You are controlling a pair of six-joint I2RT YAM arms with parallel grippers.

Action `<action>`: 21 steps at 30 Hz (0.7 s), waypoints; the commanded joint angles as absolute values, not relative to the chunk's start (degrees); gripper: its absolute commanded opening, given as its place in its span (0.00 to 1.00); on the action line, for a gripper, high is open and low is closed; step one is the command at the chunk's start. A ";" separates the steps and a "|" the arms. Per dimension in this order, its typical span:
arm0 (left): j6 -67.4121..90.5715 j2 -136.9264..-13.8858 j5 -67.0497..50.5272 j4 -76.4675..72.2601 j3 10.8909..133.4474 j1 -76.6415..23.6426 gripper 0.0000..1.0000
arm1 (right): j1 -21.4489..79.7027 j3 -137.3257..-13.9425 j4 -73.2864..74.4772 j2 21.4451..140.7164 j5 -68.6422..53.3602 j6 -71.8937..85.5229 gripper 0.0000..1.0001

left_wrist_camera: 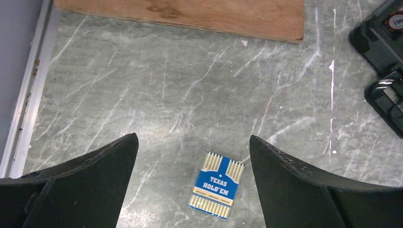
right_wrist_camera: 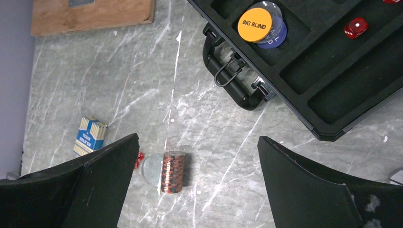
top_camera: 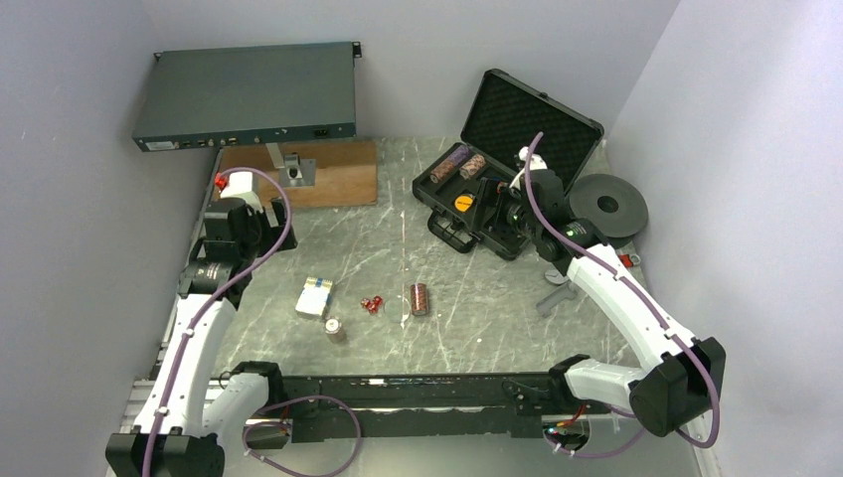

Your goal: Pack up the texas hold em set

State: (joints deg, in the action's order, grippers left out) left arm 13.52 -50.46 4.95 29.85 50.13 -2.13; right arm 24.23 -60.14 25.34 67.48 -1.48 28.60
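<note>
Your left gripper (left_wrist_camera: 193,137) and right gripper (right_wrist_camera: 198,137) gape wide; the blue-white cardboard card box (left_wrist_camera: 216,191) and reddish-brown striped chip roll (right_wrist_camera: 173,171) lie untouched.

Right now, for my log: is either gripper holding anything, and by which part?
Nothing is held: the left gripper and right gripper both stand open and empty.

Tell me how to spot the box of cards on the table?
Start at the grey marbled table and find the wooden board at its far left. Nearer than the board lies a loose row of small things, and the card box is the leftmost. It is the only flat blue-and-white box, reading Texas Hold'em; its neighbours are a round chip roll and tiny red dice.
</note>
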 commanded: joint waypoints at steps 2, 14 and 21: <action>11.55 -50.27 4.64 28.38 51.47 -4.50 0.92 | 25.08 -62.89 26.89 67.02 -1.63 28.66 1.00; 10.69 -51.02 5.29 29.29 53.84 -9.49 0.83 | 27.23 -58.49 24.92 64.44 -5.02 31.31 1.00; 11.67 -53.61 8.43 27.45 61.71 -9.49 0.83 | 29.30 -57.86 24.54 63.16 -7.04 31.24 1.00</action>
